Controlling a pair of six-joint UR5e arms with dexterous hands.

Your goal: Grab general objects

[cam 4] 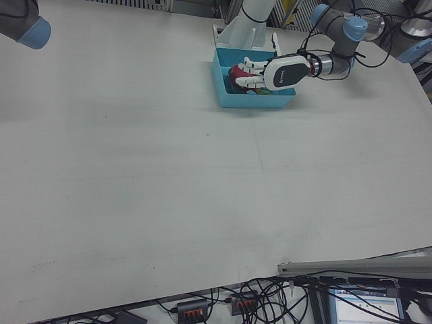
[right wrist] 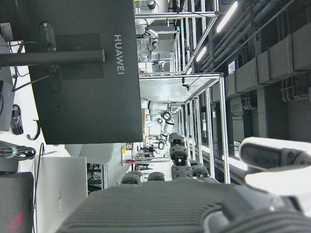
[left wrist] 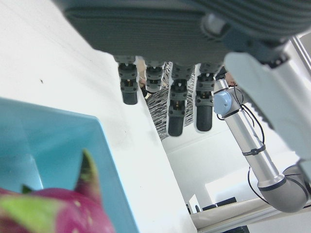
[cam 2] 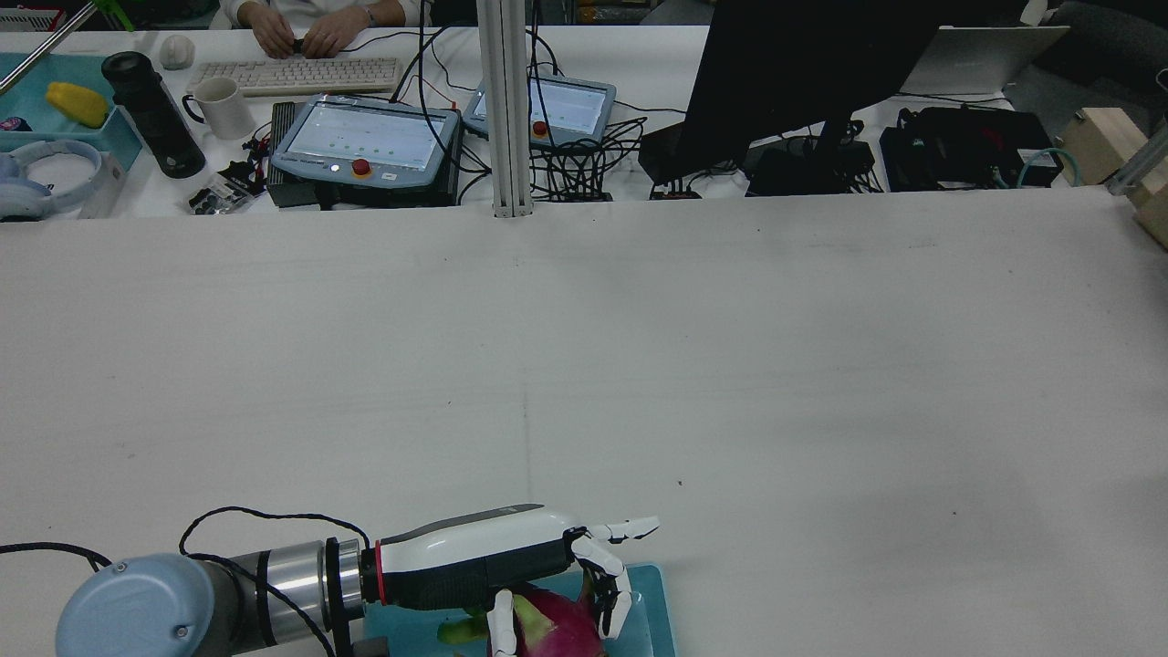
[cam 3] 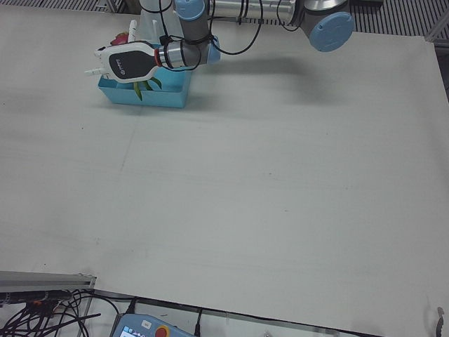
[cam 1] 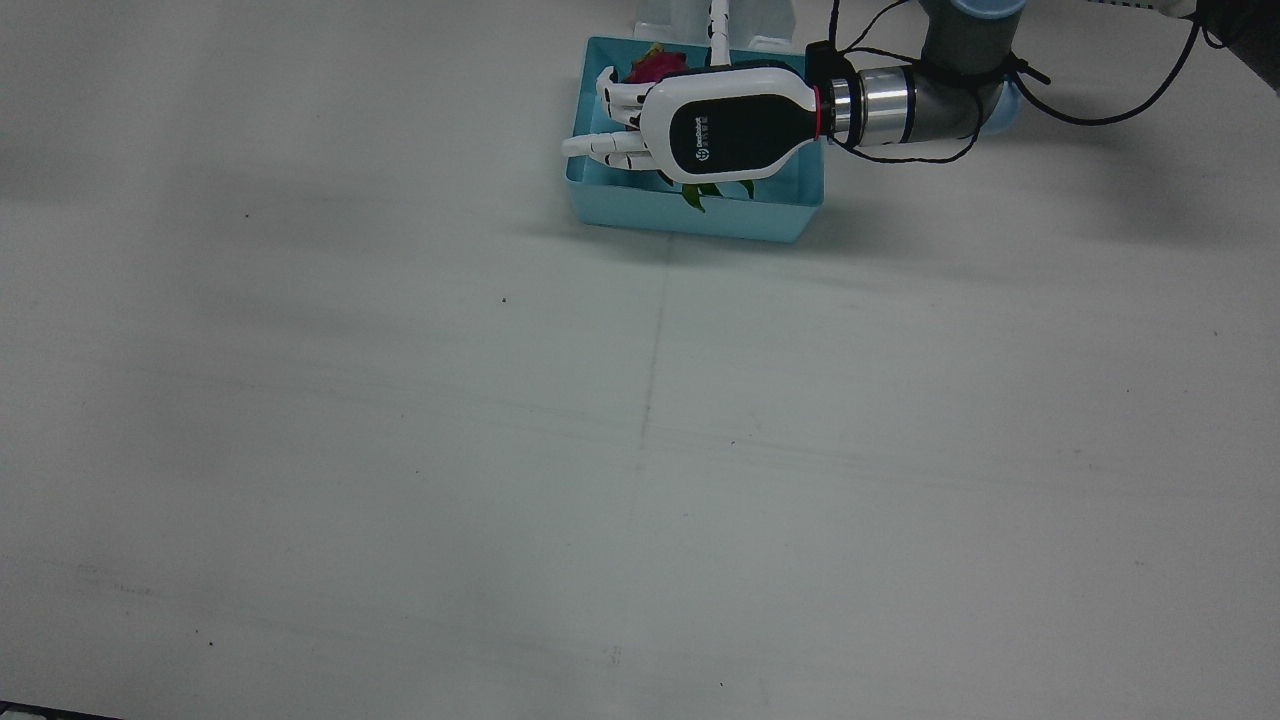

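Note:
A pink dragon fruit point(cam 1: 655, 66) with green scales lies in a light blue bin point(cam 1: 690, 215) at the robot's edge of the table. My left hand point(cam 1: 720, 125) hovers palm-down over the bin, partly closed, most fingers curled down around the fruit, one straight. From the rear, the fruit point(cam 2: 557, 625) sits under the hand point(cam 2: 484, 557), between thumb and drooping fingers, with no firm hold showing. The left hand view has the fingers point(left wrist: 176, 107) apart, the fruit point(left wrist: 53, 208) low beneath them. My right hand point(right wrist: 194, 204) shows only in its own view, raised and holding nothing.
The white table stretches wide in front of the bin point(cam 4: 253, 101). A blue joint of the right arm point(cam 4: 27, 23) is at the far corner. Beyond the table are a metal post point(cam 2: 506, 100), teach pendants point(cam 2: 365, 137), a monitor point(cam 2: 803, 64) and a person's hands point(cam 2: 301, 36).

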